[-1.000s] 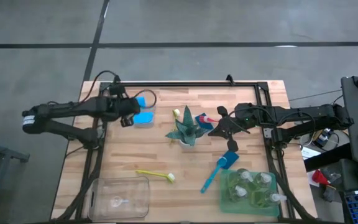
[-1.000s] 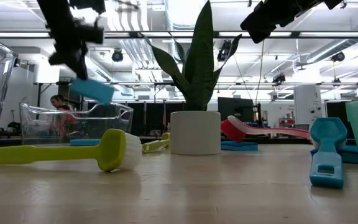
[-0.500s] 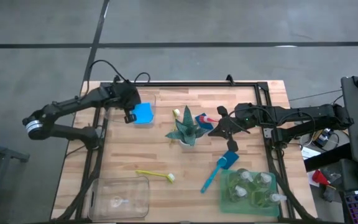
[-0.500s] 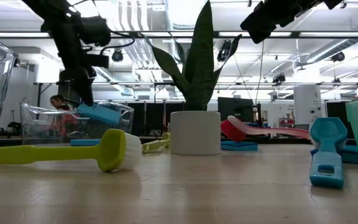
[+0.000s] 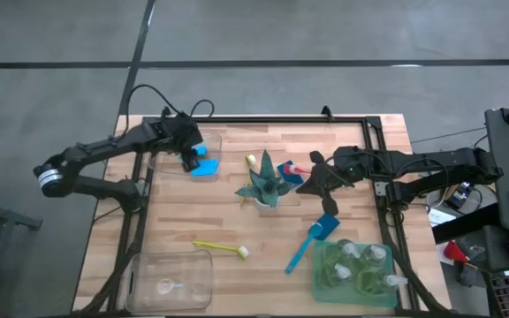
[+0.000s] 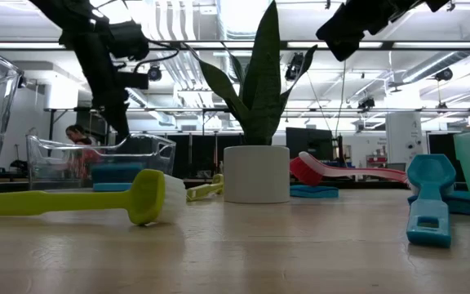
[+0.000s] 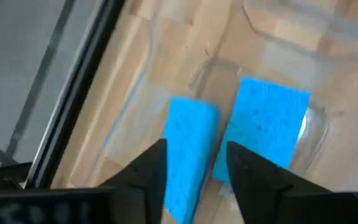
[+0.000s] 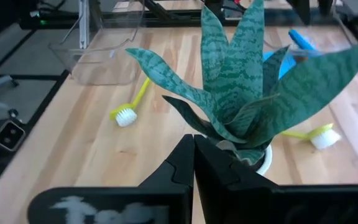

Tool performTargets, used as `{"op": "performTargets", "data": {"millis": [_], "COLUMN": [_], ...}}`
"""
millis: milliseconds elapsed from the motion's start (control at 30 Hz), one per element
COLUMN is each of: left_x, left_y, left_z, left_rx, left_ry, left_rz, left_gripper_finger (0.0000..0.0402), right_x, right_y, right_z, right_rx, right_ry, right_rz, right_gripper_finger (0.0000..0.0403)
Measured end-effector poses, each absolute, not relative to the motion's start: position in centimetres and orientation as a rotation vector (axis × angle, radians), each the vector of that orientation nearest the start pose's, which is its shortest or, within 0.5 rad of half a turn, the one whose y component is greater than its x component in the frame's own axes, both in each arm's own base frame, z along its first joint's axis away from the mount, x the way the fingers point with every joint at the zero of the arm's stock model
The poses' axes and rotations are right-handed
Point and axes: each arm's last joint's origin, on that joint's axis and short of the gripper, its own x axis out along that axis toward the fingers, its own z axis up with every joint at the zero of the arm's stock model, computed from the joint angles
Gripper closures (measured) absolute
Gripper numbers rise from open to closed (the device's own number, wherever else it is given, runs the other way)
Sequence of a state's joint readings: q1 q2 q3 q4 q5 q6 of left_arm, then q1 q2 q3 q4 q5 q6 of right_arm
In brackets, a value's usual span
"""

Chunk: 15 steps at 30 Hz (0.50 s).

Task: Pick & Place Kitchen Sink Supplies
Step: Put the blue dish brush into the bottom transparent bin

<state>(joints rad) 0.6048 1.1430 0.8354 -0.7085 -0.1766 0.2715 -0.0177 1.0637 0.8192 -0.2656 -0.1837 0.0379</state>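
No writing is readable anywhere on my wooden table [image 5: 237,225]. My left gripper [image 7: 194,165] hangs over the clear bin [image 5: 208,141] at the far left corner, fingers parted and empty, and its wrist view shows two blue sponges [image 7: 266,127] lying side by side inside. My right gripper [image 8: 193,149], pinched shut on nothing, hovers beside the potted plant [image 5: 263,184], whose striped leaves show in the right wrist view.

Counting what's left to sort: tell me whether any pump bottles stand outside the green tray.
No: in the high view every pump bottle stands inside the green tray, near the table's right front corner.
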Motion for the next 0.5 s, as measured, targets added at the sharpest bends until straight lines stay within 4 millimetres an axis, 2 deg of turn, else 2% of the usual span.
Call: {"op": "performTargets", "data": {"millis": [100,300,367,500], "left_x": [17.2,16.8,16.6,16.3], "left_y": [12.4,11.4,10.8,9.2], "left_z": [25.4,28.4,29.5,31.7], "left_rx": [-0.027,-0.125,-0.171,-0.224], "left_ry": [1.041,0.847,0.746,0.477], "left_rz": [0.557,0.446,0.385,0.194], "left_gripper_finger": [0.0223,0.0223,0.0226,0.0227], "right_x": [22.7,22.5,22.6,22.6], "right_y": [0.1,0.1,0.1,0.1], "right_z": [28.9,29.5,29.6,29.7], "right_rx": [0.144,0.205,0.199,0.315], "right_ry": [0.532,0.564,0.559,0.569], "right_rz": [0.138,0.118,0.117,0.091], "right_gripper_finger": [0.0394,0.0394,0.0394,0.0394]}}
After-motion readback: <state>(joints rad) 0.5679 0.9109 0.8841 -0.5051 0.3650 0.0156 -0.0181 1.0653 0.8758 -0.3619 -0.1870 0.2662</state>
